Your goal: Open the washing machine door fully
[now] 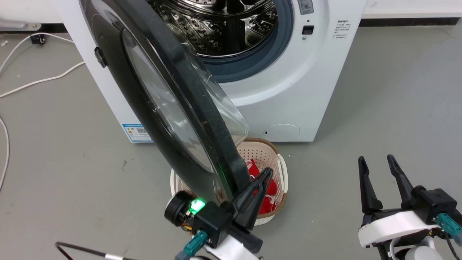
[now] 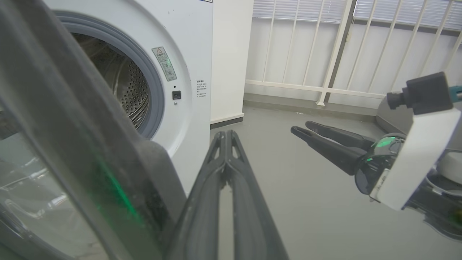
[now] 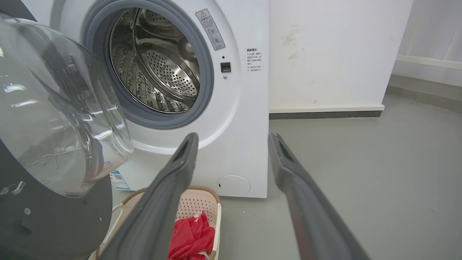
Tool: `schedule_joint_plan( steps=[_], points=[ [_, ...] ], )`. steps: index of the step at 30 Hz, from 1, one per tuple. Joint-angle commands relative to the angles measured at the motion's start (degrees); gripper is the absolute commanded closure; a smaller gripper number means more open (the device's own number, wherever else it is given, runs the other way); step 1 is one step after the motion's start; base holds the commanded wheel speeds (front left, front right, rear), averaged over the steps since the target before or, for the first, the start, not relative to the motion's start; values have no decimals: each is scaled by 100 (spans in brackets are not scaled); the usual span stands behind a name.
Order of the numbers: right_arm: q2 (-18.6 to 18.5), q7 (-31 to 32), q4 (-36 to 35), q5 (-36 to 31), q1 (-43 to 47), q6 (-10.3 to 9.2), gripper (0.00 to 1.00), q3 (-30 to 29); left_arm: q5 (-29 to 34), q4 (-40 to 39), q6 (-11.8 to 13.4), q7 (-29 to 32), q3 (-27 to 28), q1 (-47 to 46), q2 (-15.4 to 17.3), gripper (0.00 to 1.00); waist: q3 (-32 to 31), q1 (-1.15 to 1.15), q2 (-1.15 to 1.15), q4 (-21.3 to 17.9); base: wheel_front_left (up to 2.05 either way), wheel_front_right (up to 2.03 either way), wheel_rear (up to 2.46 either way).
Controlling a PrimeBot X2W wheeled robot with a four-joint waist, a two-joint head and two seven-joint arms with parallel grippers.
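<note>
Two closed fingers (image 1: 254,195), beside door (image 1: 202,112) edge

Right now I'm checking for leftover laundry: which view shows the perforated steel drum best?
Right wrist view: the perforated steel drum shows nearly whole. Head view crops its top; left wrist view sees a slanted part past the glossy black door.

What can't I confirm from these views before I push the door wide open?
- Hinge of the round glossy black washing machine door: head view, behind the door itself.
- Whether the shut left hand touches the door rim: the left wrist view blurs it up close.
- Contents of the beige perforated basket under the red cloth: the door and hand cover it in the head view.
- Print on the blue label sticker: too small, head view.
</note>
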Motion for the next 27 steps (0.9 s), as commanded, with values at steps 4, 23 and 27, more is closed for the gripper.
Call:
schedule_joint_plan(
  steps=[4, 23, 27],
  points=[
    [17, -6, 50, 40, -78, -6, 0, 24, -62, 245, 92, -112, 11, -257, -67, 100, 28, 0, 0, -35, 0, 0, 0],
    [17, -15, 158, 162, -101, -6, 0, 94, -311, 906, 742, -375, 149, -473, -2, 100, 41, 0, 0, -81, 0, 0, 0],
    [17, -25, 174, 198, -67, -6, 0, 105, -223, 681, 937, -388, 223, -252, 153, 100, 32, 0, 0, -48, 0, 0, 0]
  ],
)
